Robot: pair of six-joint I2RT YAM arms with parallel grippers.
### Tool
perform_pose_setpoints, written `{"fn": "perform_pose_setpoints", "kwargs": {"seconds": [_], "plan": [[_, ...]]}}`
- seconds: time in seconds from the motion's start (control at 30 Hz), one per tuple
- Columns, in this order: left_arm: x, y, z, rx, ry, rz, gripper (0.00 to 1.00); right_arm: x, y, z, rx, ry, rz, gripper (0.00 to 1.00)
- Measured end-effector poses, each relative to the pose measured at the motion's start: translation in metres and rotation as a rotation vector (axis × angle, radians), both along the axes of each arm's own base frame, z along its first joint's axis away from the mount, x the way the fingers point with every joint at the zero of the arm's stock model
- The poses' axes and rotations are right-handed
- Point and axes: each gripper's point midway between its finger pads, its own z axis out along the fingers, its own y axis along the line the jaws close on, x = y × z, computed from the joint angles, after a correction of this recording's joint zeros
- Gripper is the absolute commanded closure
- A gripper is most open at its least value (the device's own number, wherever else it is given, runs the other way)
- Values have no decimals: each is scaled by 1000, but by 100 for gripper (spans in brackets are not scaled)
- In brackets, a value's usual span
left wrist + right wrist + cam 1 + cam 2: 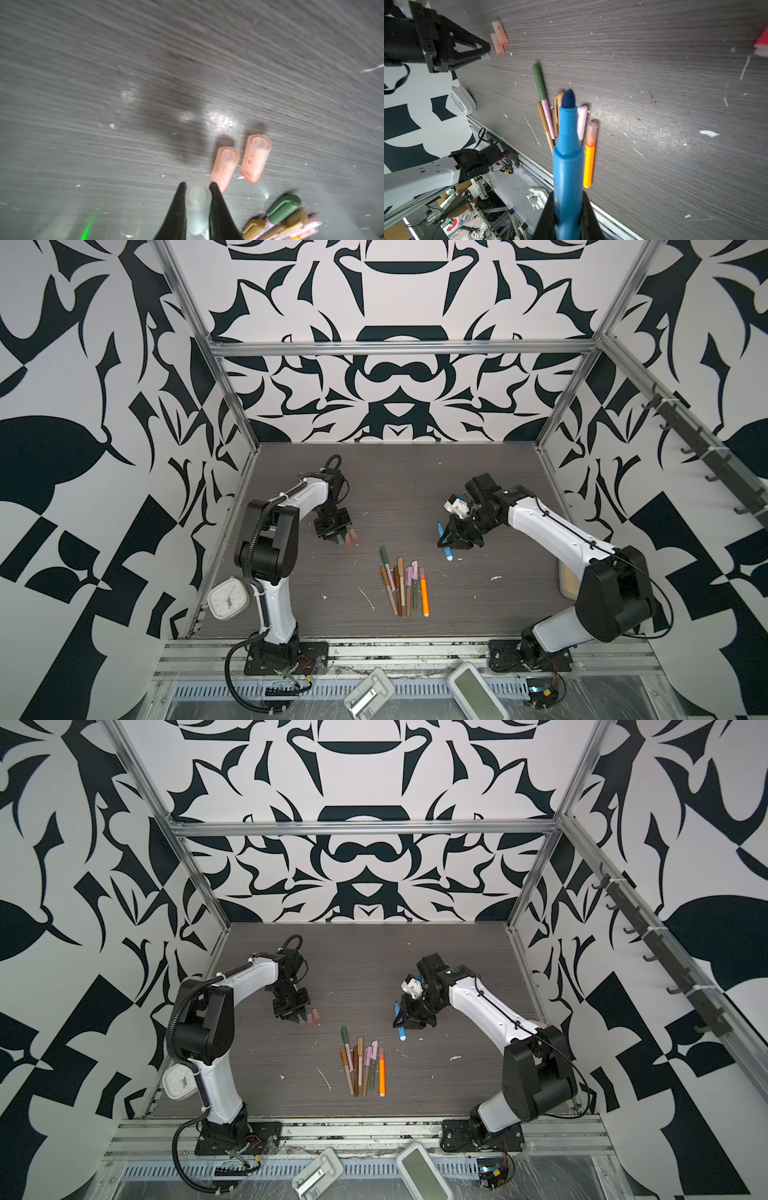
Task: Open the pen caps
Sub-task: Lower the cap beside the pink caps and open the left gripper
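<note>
The left gripper (197, 185) has its jaws pinched on a frosted clear plastic cap (196, 207), just beside two translucent peach plastic caps (225, 164) lying on the grey tabletop (415, 489). The right gripper (445, 540) has its jaws clamped on an uncapped blue plastic marker (568, 166). The other slim pens (401, 585) lie bunched at lower centre of both top views.

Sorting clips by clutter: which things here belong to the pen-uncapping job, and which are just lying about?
Job: blue pen in right gripper; clear cap in left gripper; two pink caps; pens lying mid-table.
Lying about: white clock; screened device; grey bracket.
</note>
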Motion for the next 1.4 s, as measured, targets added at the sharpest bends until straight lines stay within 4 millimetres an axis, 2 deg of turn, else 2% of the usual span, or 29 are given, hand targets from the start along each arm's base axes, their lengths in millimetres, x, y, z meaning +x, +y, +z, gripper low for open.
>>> {"fn": "perform_pose_setpoints", "kwargs": {"seconds": [0.33,0.43,0.57,0.77,0.87,0.97,1.33,1.4], "plan": [[-5,-15,-12,-2,28,-35,92,0,0,0,-2,2,-1,100],[-5,-15,-12,-2,27,-34,84,0,0,0,-2,2,-1,100],[-4,-15,-12,0,25,-28,68,0,0,0,-2,2,-1,100],[-4,-14,-12,9,24,-16,58,0,-1,0,-2,2,-5,100],[-4,-14,-12,11,24,-12,59,0,-2,0,-2,2,-5,100],[-3,-15,-12,10,24,-5,65,1,-2,0,-3,1,-5,100],[6,-25,4,-53,-33,43,68,2,-4,0,-12,-6,-10,100],[6,-26,8,-64,-44,55,77,2,-4,0,-12,-7,-10,100]]}}
